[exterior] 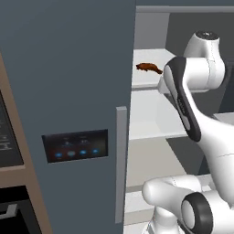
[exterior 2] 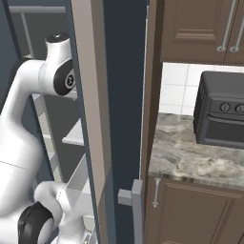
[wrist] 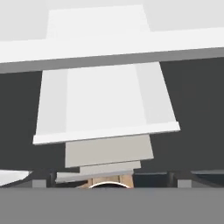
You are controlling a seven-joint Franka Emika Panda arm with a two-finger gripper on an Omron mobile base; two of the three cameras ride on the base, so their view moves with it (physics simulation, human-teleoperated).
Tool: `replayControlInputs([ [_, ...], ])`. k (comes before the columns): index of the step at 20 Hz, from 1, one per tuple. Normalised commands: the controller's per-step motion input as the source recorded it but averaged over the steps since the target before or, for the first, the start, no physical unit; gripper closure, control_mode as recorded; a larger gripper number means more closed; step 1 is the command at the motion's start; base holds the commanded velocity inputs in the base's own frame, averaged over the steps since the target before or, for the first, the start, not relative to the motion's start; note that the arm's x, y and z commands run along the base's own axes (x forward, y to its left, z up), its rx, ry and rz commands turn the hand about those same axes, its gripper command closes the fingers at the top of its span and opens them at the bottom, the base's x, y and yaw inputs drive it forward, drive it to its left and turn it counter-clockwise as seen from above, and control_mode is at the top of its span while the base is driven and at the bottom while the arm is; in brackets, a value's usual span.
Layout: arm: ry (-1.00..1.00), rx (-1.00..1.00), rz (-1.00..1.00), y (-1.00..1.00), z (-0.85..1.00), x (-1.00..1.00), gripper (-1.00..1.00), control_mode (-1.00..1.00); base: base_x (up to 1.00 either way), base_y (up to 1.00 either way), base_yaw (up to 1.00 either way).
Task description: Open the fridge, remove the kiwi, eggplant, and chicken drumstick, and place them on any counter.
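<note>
The fridge has its left door shut and its right side open, showing white shelves. A reddish-brown chicken drumstick lies on an upper shelf near the left wall. My arm reaches into the open compartment just right of and slightly below the drumstick. In the hand view my gripper is open with nothing between its fingers, looking down over stacked white shelf edges. The kiwi and the eggplant are out of view. The counter lies to the right of the fridge's open door.
A black toaster oven stands on the counter against white tiles, under brown wall cabinets. The open door's grey handle juts out near the counter's cabinet front. A black wall oven sits left of the fridge.
</note>
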Motion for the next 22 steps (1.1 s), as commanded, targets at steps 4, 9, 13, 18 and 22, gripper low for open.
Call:
replayControlInputs([
  [4, -0.02, 0.0, -0.04, 0.05, 0.09, 0.33, -1.0, -1.0, 0.0, 0.0, 0.0],
  [9, 0.0, 0.0, 0.0, 0.01, 0.11, 0.49, -1.0, -1.0, 0.0, 0.0, 0.0],
  [13, 0.0, 0.0, 0.0, 0.0, 0.12, 0.48, -1.0, -1.0, 0.0, 0.0, 0.0],
  [18, 0.0, 0.02, 0.0, 0.0, 0.2, 0.49, -1.0, -1.0, 0.0, 0.0, 0.0],
  [22, 0.0, 0.01, 0.0, 0.01, 0.2, 0.51, -1.0, -1.0, 0.0, 0.0, 0.0],
])
